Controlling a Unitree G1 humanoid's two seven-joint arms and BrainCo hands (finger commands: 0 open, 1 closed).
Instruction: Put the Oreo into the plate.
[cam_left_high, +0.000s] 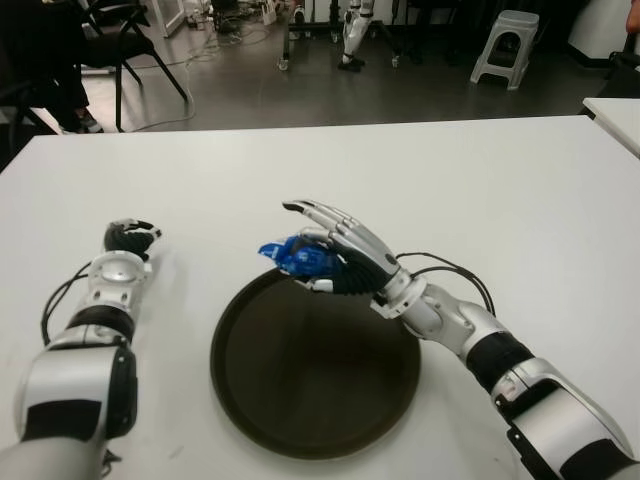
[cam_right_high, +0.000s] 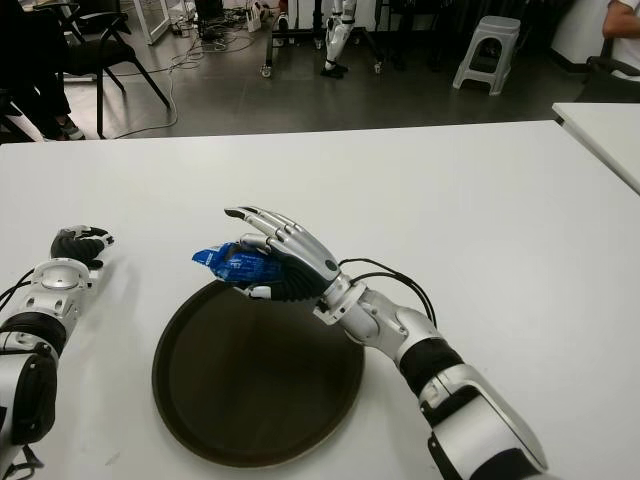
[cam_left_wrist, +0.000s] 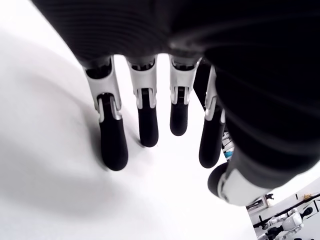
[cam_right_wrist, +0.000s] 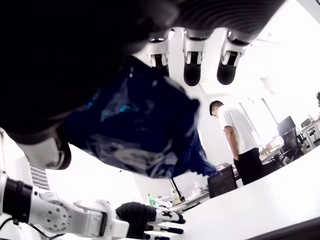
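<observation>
Right hand (cam_left_high: 335, 255) has the blue Oreo pack (cam_left_high: 298, 256) pinned between thumb and palm, with the long fingers (cam_left_high: 322, 214) stretched out flat above it, so I read the grip as a light pinch, easy to let go. I hold it just over the far rim of the dark plate (cam_left_high: 250, 390), where a small move toward me would bring it over the open middle. My left hand (cam_left_high: 130, 238) shows well to the left of the plate on the white table (cam_left_high: 500, 190), fingers loose and holding nothing, clear of the path.
</observation>
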